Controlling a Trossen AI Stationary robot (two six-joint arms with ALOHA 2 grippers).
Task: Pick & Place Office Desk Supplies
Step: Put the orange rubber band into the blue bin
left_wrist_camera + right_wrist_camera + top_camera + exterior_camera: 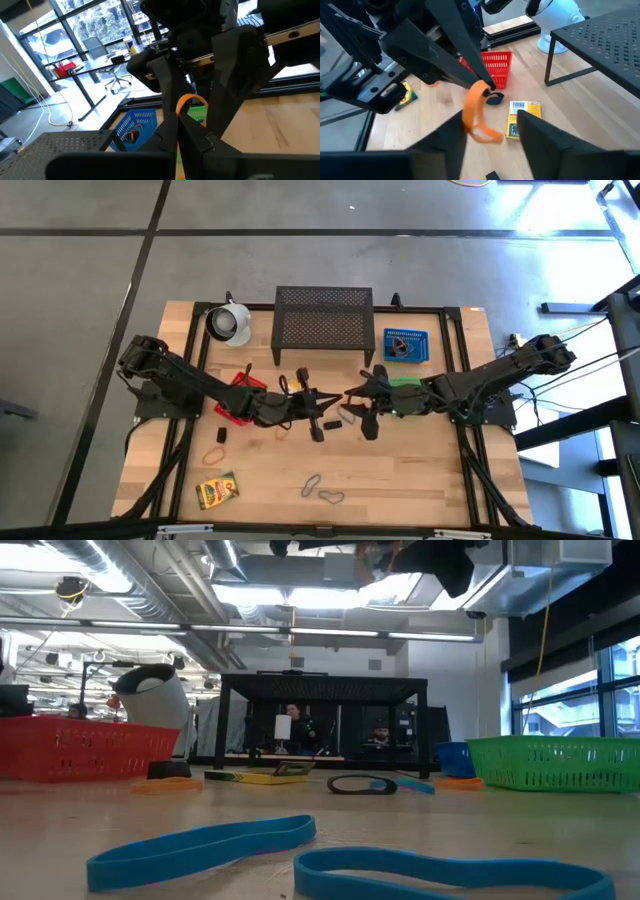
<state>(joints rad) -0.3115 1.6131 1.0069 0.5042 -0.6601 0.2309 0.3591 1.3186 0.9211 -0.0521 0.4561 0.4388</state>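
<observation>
My left gripper (179, 117) is shut on an orange loop (472, 112) above the table's middle (328, 398). My right gripper (490, 131) faces it from the right (352, 395), open, with one finger on each side of the hanging loop and no touch showing. One yellow-green box (520, 117) lies flat below them and another (217, 490) sits near the left near corner. An orange loop (213, 456), two grey loops (320, 490) and black blocks (221, 437) lie flat on the wood. Two blue loops (200, 845) lie in the low view's foreground. My left gripper pinches the orange loop by its upper part (182, 106) between its two fingertips (487, 90). The fingers point nearly level toward the table's right. The loop hangs slack below them, lifted clear of the table.
A red basket (240, 395) sits left of the grippers, a green basket (405, 383) right of them, and a blue basket (404, 345) farther back. The black mesh shelf (322, 325) and white mug (230, 323) stand along the far edge. Bare wood lies toward the near right.
</observation>
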